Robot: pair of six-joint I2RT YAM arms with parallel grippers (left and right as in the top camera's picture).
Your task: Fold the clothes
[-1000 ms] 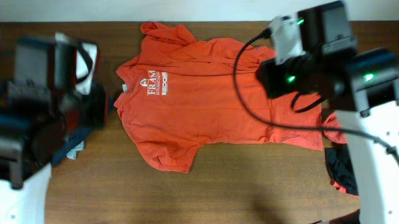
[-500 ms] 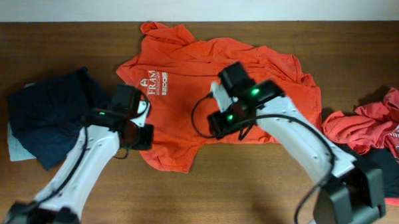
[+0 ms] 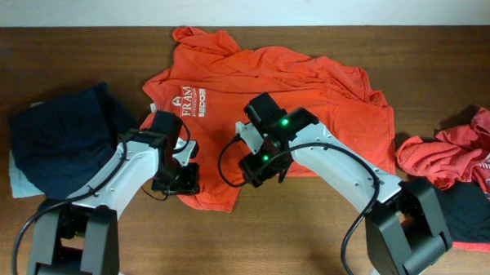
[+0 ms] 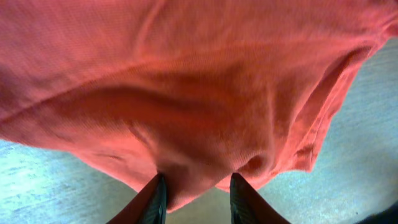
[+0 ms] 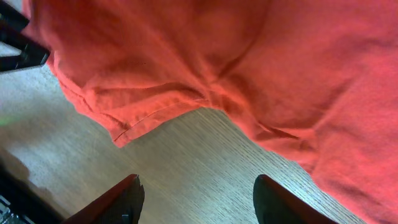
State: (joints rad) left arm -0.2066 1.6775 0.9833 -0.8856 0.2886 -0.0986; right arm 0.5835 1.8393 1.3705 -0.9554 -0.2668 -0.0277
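My left gripper [image 4: 198, 186] has narrowed around the lower sleeve hem of the orange-red T-shirt [image 3: 271, 98], which lies spread at the upper centre of the overhead view. I cannot tell whether it truly has the cloth. My right gripper [image 5: 198, 182] stands partly open and empty over bare counter [image 5: 174, 162], just short of the shirt's bottom edge. If the left has only a thin lip, it could slip. The right could close on wood, dragging the fold askew.

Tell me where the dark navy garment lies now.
The dark navy garment lies at the left side of the table in the overhead view, beside the left arm and left of the spread orange T-shirt, a pale piece peeking out beneath it.
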